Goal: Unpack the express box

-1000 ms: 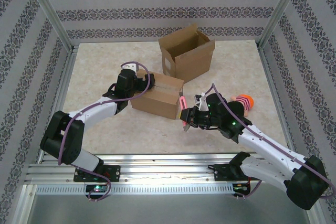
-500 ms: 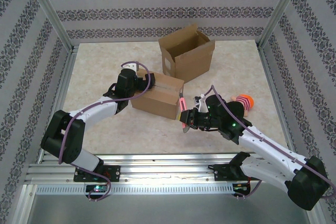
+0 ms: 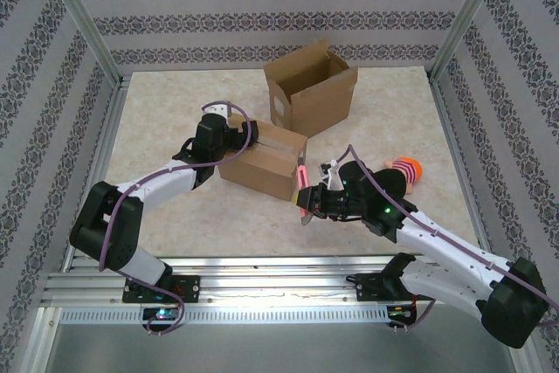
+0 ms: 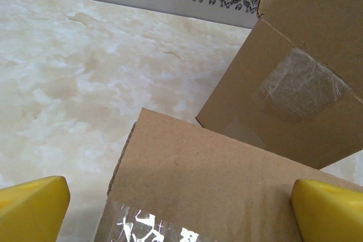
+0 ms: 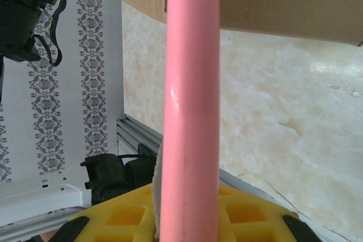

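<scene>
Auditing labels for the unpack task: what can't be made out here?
Open box inside: top view, its own walls hide the bottom.
Pink tool tip: right wrist view, cut off by the top edge; top view, too small.
Striped toy: top view, partly behind the right arm.

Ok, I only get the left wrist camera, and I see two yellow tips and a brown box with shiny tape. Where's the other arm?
Observer: The right pincer is shut on a pink stick-like tool, beside the near right end of your taped brown cardboard box.
Operator: Is the box behind mine open?
Observer: Yes, the second brown cardboard box has its flaps standing open.
Operator: Any toys out yet?
Observer: One. A pink and orange striped soft toy lies further right, past the right pincer.
</scene>
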Motion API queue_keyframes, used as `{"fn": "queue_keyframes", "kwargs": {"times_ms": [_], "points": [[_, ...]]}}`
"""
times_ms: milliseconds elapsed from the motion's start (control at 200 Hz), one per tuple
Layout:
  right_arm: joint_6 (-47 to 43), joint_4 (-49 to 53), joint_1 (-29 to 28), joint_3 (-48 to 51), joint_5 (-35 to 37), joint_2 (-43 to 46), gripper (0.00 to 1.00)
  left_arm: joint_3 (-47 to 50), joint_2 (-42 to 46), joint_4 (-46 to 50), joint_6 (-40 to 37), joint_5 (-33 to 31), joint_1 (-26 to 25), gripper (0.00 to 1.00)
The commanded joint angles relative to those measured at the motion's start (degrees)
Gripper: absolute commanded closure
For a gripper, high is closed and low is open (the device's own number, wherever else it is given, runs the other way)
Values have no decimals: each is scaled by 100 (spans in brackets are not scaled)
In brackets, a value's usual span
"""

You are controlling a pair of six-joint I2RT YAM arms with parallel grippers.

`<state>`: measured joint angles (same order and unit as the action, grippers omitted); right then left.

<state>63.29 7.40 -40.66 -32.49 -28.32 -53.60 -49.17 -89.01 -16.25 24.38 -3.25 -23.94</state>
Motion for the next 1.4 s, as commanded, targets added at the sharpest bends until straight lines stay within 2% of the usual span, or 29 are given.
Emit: {"fn": "queue_keyframes", "kwargs": {"times_ms": [0, 495, 864, 1014, 1284, 1394], "points": [[70, 105, -254, 111, -719, 58, 100, 630, -924, 1783, 401, 430, -120, 0], [220, -628, -225, 199, -1038, 122, 100, 739, -986, 1902, 393, 413, -120, 0], [173, -532, -223, 280, -1239, 321, 100, 727, -1049, 1900, 396, 404, -119, 0], [-11, 63, -76, 254, -1020, 557, 100, 728, -1054, 1914, 375, 391, -119, 0], [-599, 1473, 806, 104, -615, 1308, 100, 650, -916, 2212, 377, 461, -122, 0], [-942, 2161, 825, -103, -93, 1456, 100, 599, -666, 2643, 605, 513, -120, 0]]}}
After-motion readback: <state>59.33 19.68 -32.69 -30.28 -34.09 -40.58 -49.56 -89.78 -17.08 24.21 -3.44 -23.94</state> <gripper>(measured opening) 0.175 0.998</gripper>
